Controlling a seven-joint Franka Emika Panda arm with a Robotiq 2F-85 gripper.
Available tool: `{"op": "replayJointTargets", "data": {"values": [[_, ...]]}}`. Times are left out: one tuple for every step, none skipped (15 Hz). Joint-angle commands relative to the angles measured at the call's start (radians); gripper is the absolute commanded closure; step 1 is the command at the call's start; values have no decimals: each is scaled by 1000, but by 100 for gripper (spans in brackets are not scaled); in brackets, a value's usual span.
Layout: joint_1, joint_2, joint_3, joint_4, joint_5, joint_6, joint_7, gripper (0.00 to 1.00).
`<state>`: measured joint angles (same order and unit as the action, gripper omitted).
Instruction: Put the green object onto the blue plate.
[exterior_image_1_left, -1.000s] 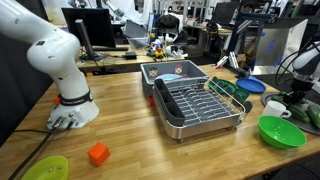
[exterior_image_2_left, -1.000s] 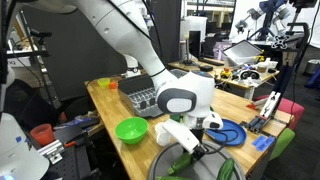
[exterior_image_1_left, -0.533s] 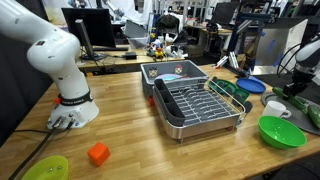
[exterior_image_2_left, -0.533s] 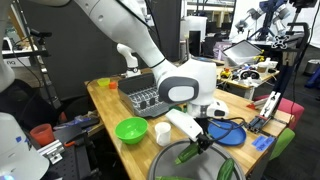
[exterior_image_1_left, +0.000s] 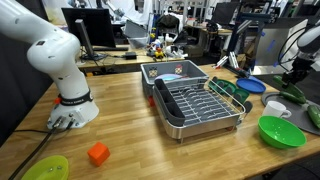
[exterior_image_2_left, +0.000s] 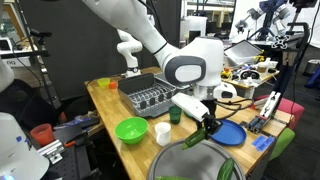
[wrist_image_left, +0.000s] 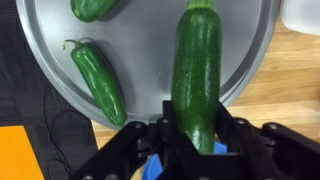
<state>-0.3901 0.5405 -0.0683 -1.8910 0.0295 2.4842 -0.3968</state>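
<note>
Over a pan (wrist_image_left: 145, 45) with 2 peppers (wrist_image_left: 98, 80), the claw (wrist_image_left: 195, 137) grips 1 green object (wrist_image_left: 197, 70).

Green object (wrist_image_left: 197, 75) between black fingers (wrist_image_left: 232, 135), over a grey pan (wrist_image_left: 140, 45) with green peppers (wrist_image_left: 98, 80).

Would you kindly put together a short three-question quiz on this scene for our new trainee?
1. True or false: the claw is shut on the long dark green vegetable.
2. How many green peppers lie in the round silver metal bowl in the wrist view? A one, B two, C four.
3. Fill in: in an exterior view, the small white cup stands beside the bright green round ____.
Key: 1 true; 2 B; 3 bowl.
</note>
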Motion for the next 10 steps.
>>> {"op": "replayJointTargets", "data": {"values": [[-3, 16, 4, 61, 30, -77, -8, 83], [-4, 19, 7, 71, 36, -85, -11, 83], [-2, 22, 9, 79, 42, -89, -8, 83], [8, 7, -4, 48, 23, -56, -3, 83], [9, 9, -3, 51, 24, -57, -3, 58], [9, 11, -4, 51, 24, -57, -3, 58], [9, 13, -4, 51, 23, -57, -3, 58], [9, 14, -4, 51, 23, -56, -3, 58], [9, 14, -4, 51, 23, -56, -3, 58], [9, 14, -4, 51, 23, -56, -3, 58]]}}
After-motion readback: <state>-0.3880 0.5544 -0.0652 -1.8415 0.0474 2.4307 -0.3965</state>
